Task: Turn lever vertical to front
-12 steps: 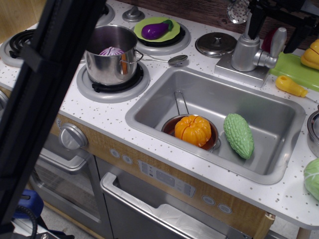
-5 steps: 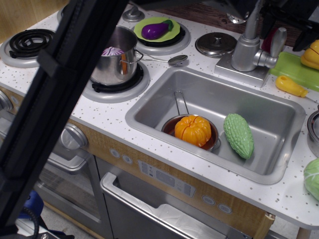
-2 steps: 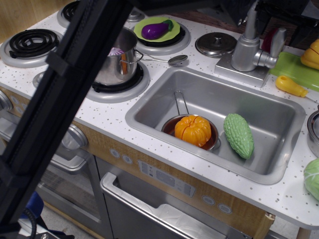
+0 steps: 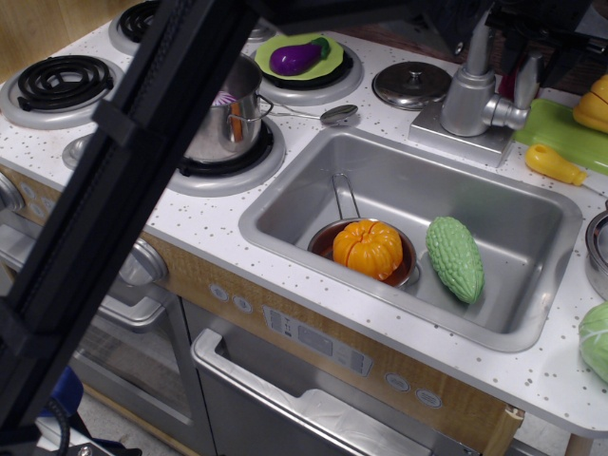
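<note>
Dark hand [image 4: 540,38] hovers at the upright lever [image 4: 528,84], its top hidden; grip cannot be told.

From my remote station, the sink [image 4: 313,195] lay right of the pot [image 4: 228,119]. In it, a pan [image 4: 334,237] held the pumpkin [image 4: 369,248], the gourd [image 4: 455,257] to its right. The faucet [image 4: 467,95] stood behind, its lever [image 4: 525,84] on the right side.

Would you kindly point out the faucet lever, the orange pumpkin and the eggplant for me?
lever [image 4: 526,87], observation.image view, on its upright silver bar.
orange pumpkin [image 4: 368,248], observation.image view, on its ribbed top.
eggplant [image 4: 296,58], observation.image view, on its purple body.
</note>
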`<state>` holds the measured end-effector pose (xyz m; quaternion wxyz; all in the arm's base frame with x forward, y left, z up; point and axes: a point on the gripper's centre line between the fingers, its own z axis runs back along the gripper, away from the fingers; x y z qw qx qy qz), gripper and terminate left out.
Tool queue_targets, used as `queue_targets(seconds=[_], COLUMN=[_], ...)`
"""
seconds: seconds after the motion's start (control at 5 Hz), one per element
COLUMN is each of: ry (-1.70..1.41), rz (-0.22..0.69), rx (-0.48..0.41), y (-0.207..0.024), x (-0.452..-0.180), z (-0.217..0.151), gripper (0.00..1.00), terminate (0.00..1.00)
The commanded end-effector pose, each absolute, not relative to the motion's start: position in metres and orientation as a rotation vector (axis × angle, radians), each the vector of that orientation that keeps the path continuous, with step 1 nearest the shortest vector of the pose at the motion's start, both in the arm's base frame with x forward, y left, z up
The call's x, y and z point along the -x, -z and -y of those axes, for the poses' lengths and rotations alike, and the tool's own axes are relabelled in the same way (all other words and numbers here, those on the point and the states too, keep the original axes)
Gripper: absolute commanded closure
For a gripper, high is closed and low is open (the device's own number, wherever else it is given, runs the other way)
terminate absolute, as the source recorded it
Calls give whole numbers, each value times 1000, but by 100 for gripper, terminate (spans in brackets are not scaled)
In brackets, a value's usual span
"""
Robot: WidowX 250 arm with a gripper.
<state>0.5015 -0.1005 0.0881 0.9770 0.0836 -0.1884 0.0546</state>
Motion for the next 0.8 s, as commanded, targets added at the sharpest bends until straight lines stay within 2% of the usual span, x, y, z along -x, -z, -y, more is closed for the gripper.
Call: queue_targets(seconds=[0.0, 0.2, 0.4, 0.6], ry=[-145, -171, -182, -206], rz=[416, 384, 305, 284], rx=[-143, -125, -93, -61], y=[-118, -110, -98, -84], x=[-491, -479, -472, -467], z=[104, 108, 109, 112], gripper=[100, 100, 100, 100], terminate=[0, 0, 0, 0])
